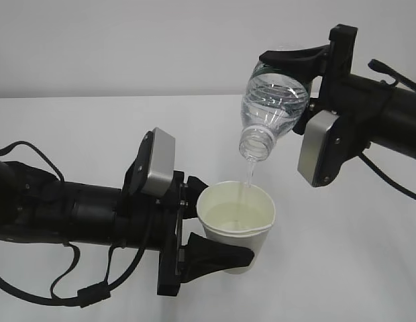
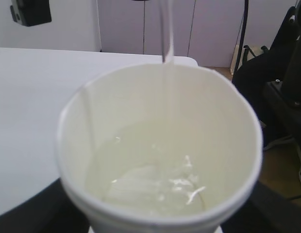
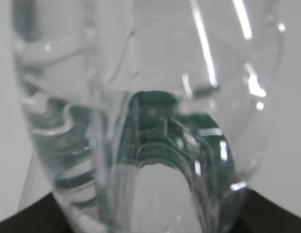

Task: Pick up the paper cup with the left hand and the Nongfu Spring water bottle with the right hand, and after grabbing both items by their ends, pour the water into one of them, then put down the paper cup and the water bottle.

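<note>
White table [image 1: 94, 127] below pale wall [image 1: 127, 40], left tool [image 1: 215, 225] gripping paper cup [image 1: 236, 213], right tool [image 1: 288, 67] gripping tilted bottle [image 1: 272, 100]

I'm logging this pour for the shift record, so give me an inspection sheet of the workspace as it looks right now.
Surface: white table, bare where visible.
Job's things: paper cup upright, partly filled; Nongfu Spring water bottle tipped neck-down above it; water streaming into the cup.
Clutter: nothing seen.
Grippers: left hand jaws clamp the cup; right hand jaws clamp the bottle's base end.
Cables: black cables loop along both arms.
Surroundings: plain pale wall.
</note>
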